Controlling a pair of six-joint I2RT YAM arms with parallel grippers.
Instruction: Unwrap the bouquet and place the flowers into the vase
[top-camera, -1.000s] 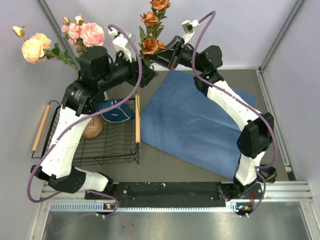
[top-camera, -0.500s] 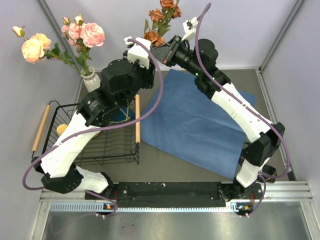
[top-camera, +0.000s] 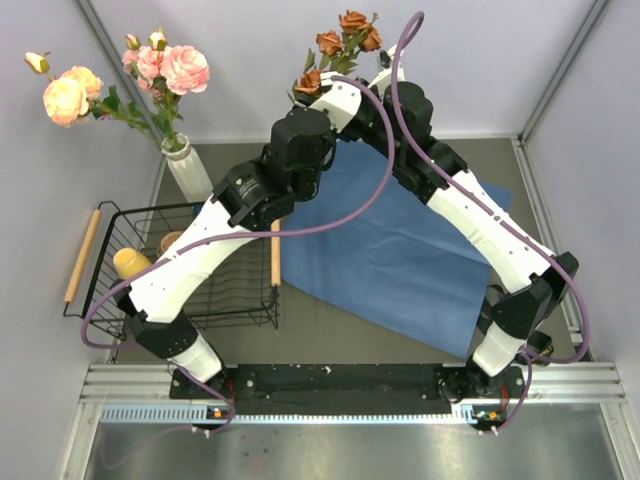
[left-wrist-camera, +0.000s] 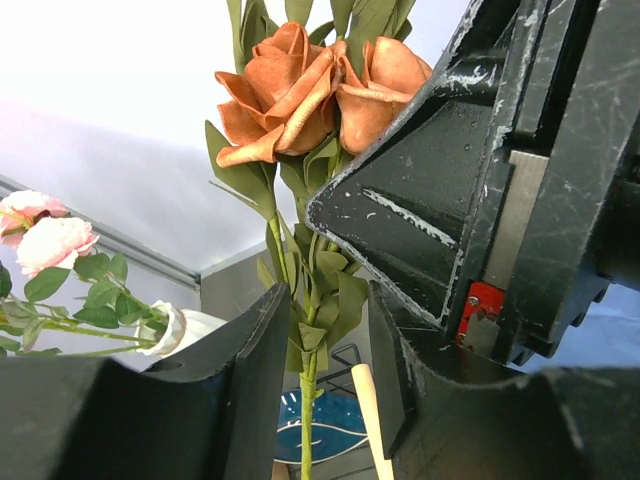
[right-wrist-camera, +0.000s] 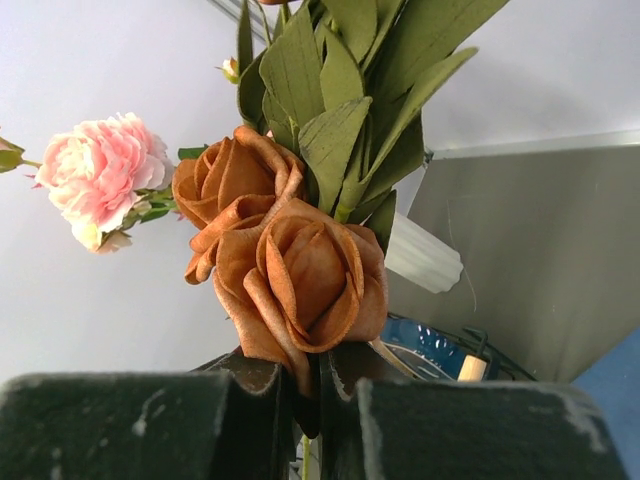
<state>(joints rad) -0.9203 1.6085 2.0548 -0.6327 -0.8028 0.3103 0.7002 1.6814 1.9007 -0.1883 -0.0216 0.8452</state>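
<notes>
Gripping the rust-orange flowers (right-wrist-camera: 290, 270) with the right jaws, pressed shut on the stem just below the blooms, so as to carry the sprig upright and high above the surface (top-camera: 330, 322). Reaching in alongside with the left jaws, set apart on either side of the same stem (left-wrist-camera: 305, 400) lower down, brushing leaves but with no pinch there as yet. Probably meant to take the long stem over from the right jaws, which then let go.

Well off to the left of both jaws, and lower: the white vase (top-camera: 188, 172), already loaded with pink and peach flowers (top-camera: 165, 65). Hence the need to thread this stem into a crowded mouth. Beneath the jaws, spread flat on the surface: the blue paper (top-camera: 400, 250), unwrapped and out of the way. Likely called for next: swinging left toward the vase and lowering stem-first.
</notes>
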